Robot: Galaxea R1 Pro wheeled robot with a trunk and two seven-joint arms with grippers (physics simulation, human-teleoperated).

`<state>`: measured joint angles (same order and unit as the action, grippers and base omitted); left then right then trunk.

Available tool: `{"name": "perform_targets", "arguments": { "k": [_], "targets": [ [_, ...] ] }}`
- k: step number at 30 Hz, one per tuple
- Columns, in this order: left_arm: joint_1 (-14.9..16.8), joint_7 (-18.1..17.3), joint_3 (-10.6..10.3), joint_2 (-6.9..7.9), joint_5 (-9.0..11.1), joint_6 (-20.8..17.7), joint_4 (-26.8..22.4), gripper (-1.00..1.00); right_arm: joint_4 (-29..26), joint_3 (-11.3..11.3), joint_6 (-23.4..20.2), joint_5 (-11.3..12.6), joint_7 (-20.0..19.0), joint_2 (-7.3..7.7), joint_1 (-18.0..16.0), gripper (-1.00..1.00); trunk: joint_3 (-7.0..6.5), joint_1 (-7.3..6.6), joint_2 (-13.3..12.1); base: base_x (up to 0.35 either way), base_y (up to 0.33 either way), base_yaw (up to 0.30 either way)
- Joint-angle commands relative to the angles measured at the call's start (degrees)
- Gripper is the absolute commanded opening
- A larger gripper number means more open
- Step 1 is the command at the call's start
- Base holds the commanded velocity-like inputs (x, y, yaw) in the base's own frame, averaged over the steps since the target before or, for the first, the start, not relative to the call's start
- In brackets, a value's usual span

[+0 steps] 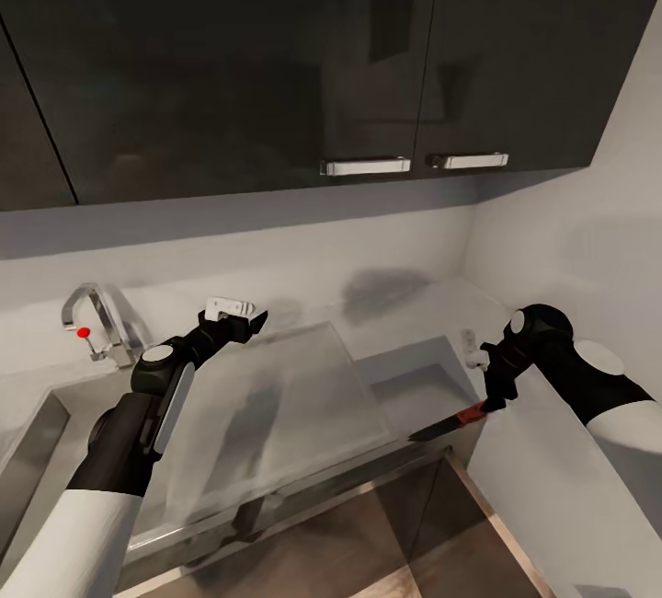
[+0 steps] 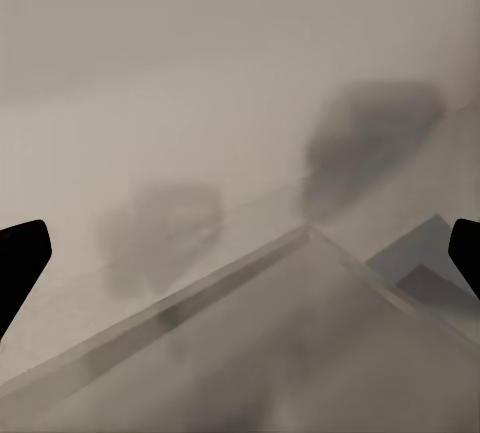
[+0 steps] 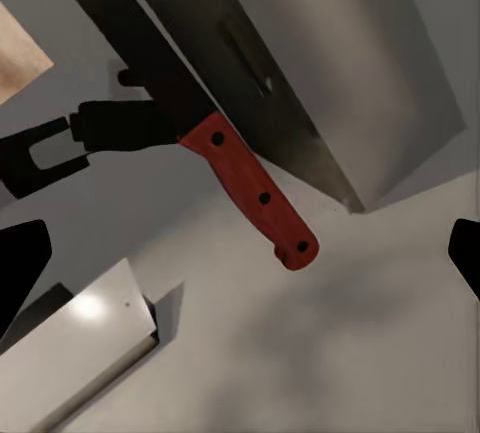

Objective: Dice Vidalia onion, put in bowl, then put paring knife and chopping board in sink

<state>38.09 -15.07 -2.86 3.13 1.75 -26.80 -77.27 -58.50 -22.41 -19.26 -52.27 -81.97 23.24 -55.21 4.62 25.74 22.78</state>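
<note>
At lower left I see the steel sink under a chrome faucet. Glossy grey countertop spans mid-frame below dark cabinets. My left gripper is open, empty. At lower right, my right gripper is open above the red-handled knife.

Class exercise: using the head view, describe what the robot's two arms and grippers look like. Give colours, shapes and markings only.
Both arms have white upper shells, then black jointed forearms with round white caps. The left arm carries a long pale panel. The left gripper is black with a white block; the right gripper is black.
</note>
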Motion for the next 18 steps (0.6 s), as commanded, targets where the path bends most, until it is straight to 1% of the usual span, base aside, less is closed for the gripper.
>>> {"name": "perform_targets", "arguments": {
  "k": [1, 3, 4, 7, 8, 18],
  "targets": [
    [0.06, -0.05, -0.04, 0.03, 0.18, -0.36, -0.07, 1.0, -0.08, -0.17, -0.6, -0.22, -0.21, 0.05, -0.08, 1.0, 0.14, 0.04, 0.14, 0.008, 0.0, 0.0],
    [0.06, -0.05, -0.04, 0.03, 0.18, -0.36, -0.07, 1.0, -0.11, -0.17, -0.6, -0.87, -0.21, 0.05, -0.08, 1.0, 0.14, 0.04, 0.14, 0.005, 0.0, 0.0],
    [0.06, -0.05, -0.04, 0.03, 0.18, -0.36, -0.07, 1.0, -0.11, -0.17, -0.6, -3.01, -0.27, 0.07, -0.08, 1.0, 0.14, 0.04, 0.14, 0.0, 0.0, 0.0],
    [0.06, -0.05, -0.04, 0.03, 0.18, -0.36, -0.07, 1.0, -0.1, -0.08, -0.6, -4.6, -0.24, 0.34, -0.08, 1.0, 0.14, 0.04, 0.14, 0.0, 0.0, 0.0],
    [0.06, -0.05, -0.04, 0.03, 0.18, -0.36, -0.07, 1.0, -0.08, 0.01, -0.54, -5.44, -0.22, 0.82, -0.08, 1.0, 0.14, 0.04, 0.14, 0.0, 0.0, 0.0],
    [0.06, -0.05, -0.04, 0.03, 0.18, -0.36, -0.07, 1.0, 0.04, 0.15, -0.57, -5.79, -0.13, 1.16, -0.08, 1.0, 0.14, 0.04, 0.14, 0.005, 0.0, 0.0]
  ]
}}
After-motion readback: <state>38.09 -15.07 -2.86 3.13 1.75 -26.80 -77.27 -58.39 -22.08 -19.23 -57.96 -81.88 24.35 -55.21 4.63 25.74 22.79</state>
